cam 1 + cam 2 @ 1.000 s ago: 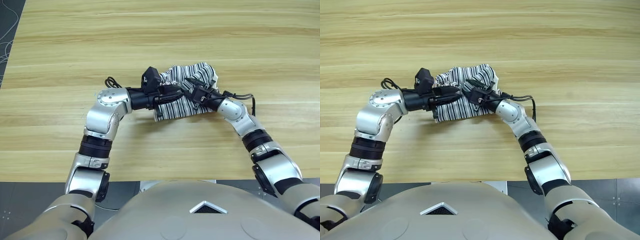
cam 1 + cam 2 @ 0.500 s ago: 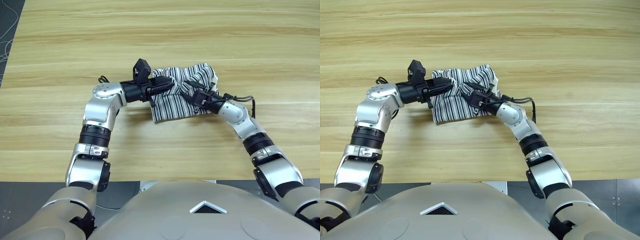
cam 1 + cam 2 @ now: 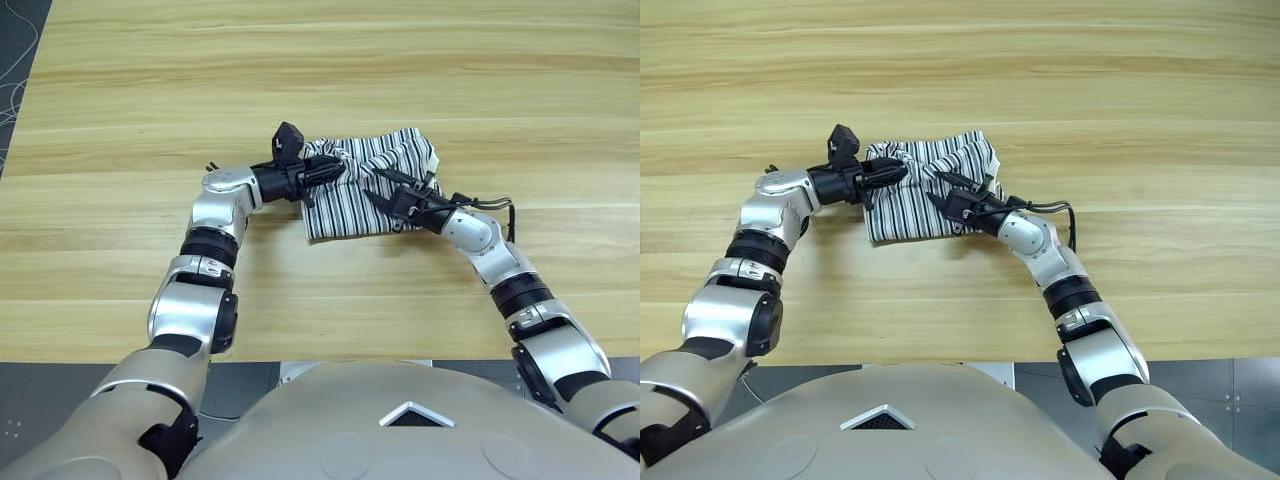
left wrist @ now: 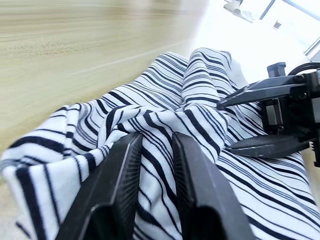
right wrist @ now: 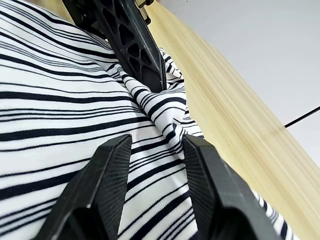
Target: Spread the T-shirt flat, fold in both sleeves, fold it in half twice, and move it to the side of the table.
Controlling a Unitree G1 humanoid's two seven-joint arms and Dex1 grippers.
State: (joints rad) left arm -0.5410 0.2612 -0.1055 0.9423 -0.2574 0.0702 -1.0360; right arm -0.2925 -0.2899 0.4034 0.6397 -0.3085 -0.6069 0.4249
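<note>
The left gripper (image 4: 157, 141) is closed on a raised ridge of cloth at the rumpled corner of the black-and-white striped cotton T-shirt (image 3: 338, 214), with the fold pinched between both fingers. The right gripper (image 5: 157, 143) is over the middle of the T-shirt. Its fingers are spread well apart and point toward the left gripper's pinch, with the cloth lying under them and nothing caught between them.

The T-shirt lies as a small folded bundle, roughly rectangular and bunched along its far edge. The pale wooden plank table (image 3: 300, 60) lies under it, with bare wood on every side.

The knit looks light, soft and limp. It will likely sag and slide over itself, so the layers may shift when it is lifted. Two opposite corners, each pinched through all the layers, seem the safest hold.

There is one T-shirt, one table and two grippers.
</note>
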